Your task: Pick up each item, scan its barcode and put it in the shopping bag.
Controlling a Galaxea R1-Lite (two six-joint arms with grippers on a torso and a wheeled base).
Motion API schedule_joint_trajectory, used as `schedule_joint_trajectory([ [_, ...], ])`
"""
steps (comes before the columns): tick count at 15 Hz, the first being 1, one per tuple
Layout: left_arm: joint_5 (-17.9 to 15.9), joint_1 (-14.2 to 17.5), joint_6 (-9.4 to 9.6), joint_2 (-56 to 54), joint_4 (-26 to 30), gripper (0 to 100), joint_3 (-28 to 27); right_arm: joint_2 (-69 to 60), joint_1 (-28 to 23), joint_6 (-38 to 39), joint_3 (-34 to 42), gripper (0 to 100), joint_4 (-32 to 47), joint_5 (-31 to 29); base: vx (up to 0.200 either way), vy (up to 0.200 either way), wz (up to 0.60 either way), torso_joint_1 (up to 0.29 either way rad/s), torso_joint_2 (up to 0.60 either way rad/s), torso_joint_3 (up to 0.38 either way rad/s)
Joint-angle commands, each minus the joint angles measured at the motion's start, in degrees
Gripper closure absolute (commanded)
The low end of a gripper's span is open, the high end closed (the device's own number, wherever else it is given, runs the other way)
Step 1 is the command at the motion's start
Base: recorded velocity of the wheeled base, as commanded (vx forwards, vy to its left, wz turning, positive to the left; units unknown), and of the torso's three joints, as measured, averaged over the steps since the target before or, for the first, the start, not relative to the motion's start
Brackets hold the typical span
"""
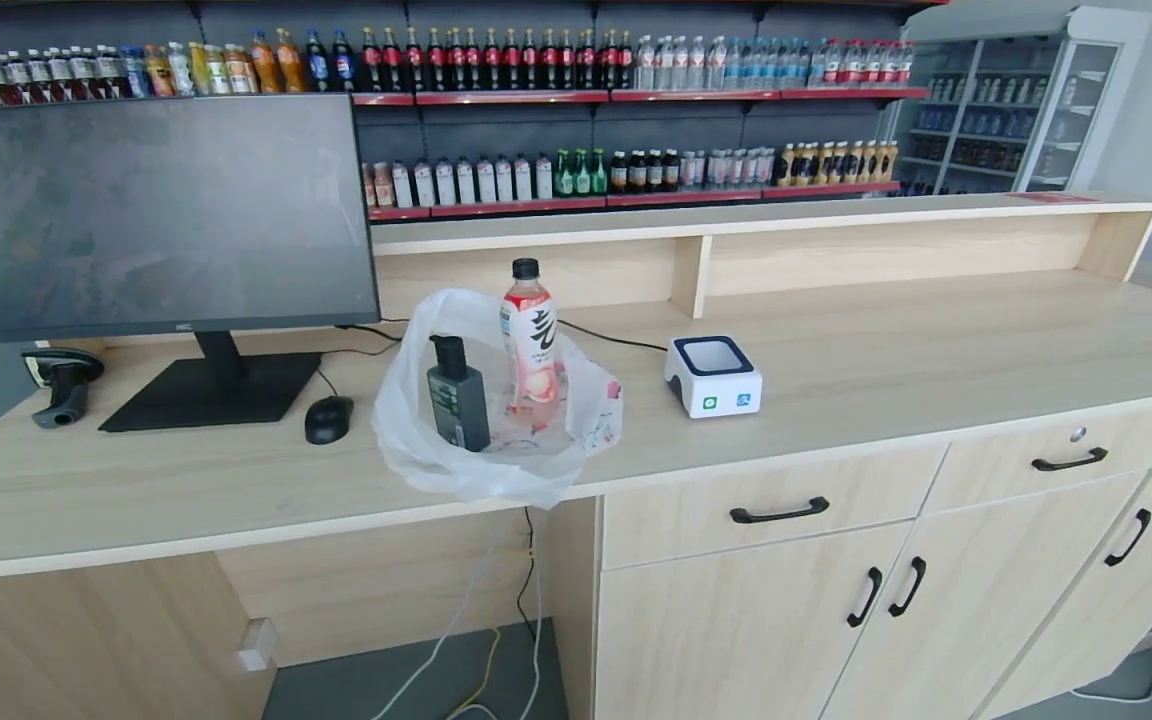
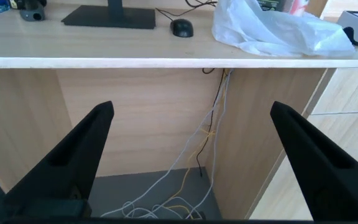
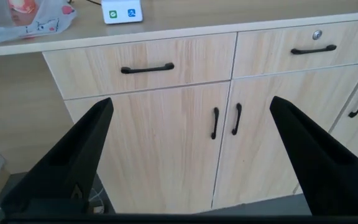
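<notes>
The pale wooden counter (image 1: pixel 886 340) carries a dark flat monitor (image 1: pixel 161 215), a black handheld scanner gun (image 1: pixel 61 385) beside it, a black computer mouse (image 1: pixel 328 419), a translucent white plastic bag (image 1: pixel 401 455) (mouth open) and a white box-shaped scanner (image 1: pixel 712 376).

**Both grippers spread wide and held low**

The left gripper (image 2: pixel 191 107), a pair of matte black, wedge-shaped fingers (image 2: pixel 73 162), has its jaws spread wide, with the two tapered tips well apart. It sits low on the near side and points roughly level toward the far side. The right gripper (image 3: pixel 190 101) has the same black tapered fingers (image 3: pixel 316 162) and stands the same way: jaws wide apart, low and near, aimed toward the far side.
</notes>
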Motion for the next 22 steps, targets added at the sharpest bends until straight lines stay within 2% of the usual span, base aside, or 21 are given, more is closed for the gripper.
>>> schedule_joint_trajectory([
  [1, 0.0, 0.0, -0.01, -0.02, -0.01, 0, 0.0, -0.02, 0.0, -0.25, 0.0, 0, -0.09, 0.01, 0.0, -0.2, 0.0, 0.007, 0.0, -0.002],
  [3, 0.0, 0.0, -0.01, -0.02, -0.01, 0, 0.0, -0.02, 0.0, -0.6, 0.0, 0, 0.0, 0.01, 0.0, -0.2, 0.0, -0.002, 0.0, 0.0],
  [9, 0.0, 0.0, -0.28, -0.02, -0.01, 0, 0.0, -0.02, 0.0, -0.51, 0.0, 0, 0.0, 0.01, 0.0, -0.2, 0.6, -0.001, 0.0, 0.003],
  [14, 0.0, 0.0, -0.19, -0.02, -0.01, 0, 0.0, -0.02, 0.0, -0.51, 0.0, 0, 0.0, 0.01, 0.0, -0.2, 0.0, 0.004, 0.0, 0.002],
  [22, 0.0, 0.0, -0.01, -0.02, -0.1, 0, 0.0, -0.02, 0.0, -0.6, 0.0, 0, 0.0, 0.01, 0.0, 0.0, 0.0, 0.0, 0.0, 0.0],
])
